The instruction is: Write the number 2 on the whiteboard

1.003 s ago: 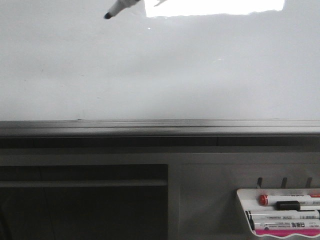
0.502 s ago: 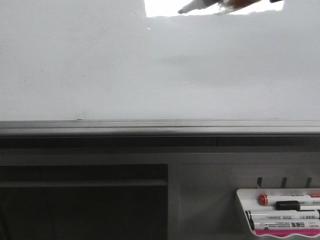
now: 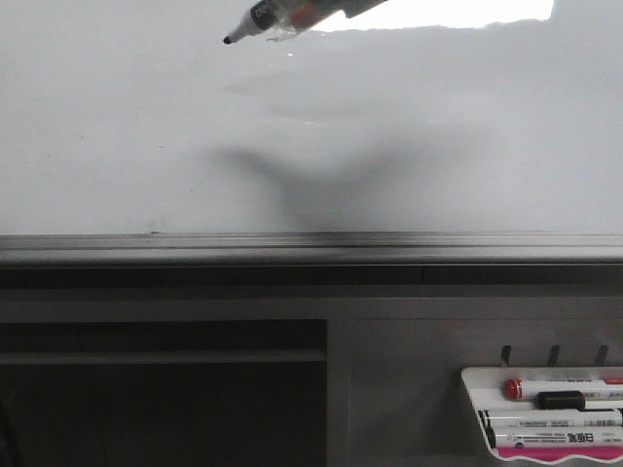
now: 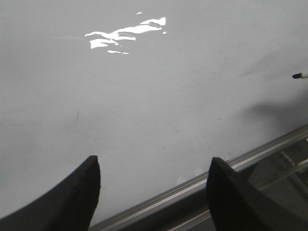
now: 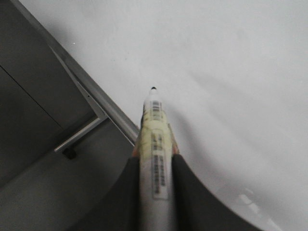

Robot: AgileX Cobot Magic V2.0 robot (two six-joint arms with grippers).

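The whiteboard fills the upper front view, glossy pale grey, with a grey metal rail along its lower edge. No number 2 shows on it. My right gripper is shut on a white marker with an uncapped black tip. In the front view the marker comes in from the top, tip pointing left, its shadow on the board below. I cannot tell whether the tip touches the board. My left gripper is open and empty over the board near the rail; the marker tip shows at that view's edge.
A small white tray at the lower right holds several markers. Below the rail is a grey cabinet front with a dark recess at the lower left. A bright light reflection lies on the board's top.
The marker swung right along the top edge, then came back left and lower. Its tip now points left and a shadow has appeared on the board.
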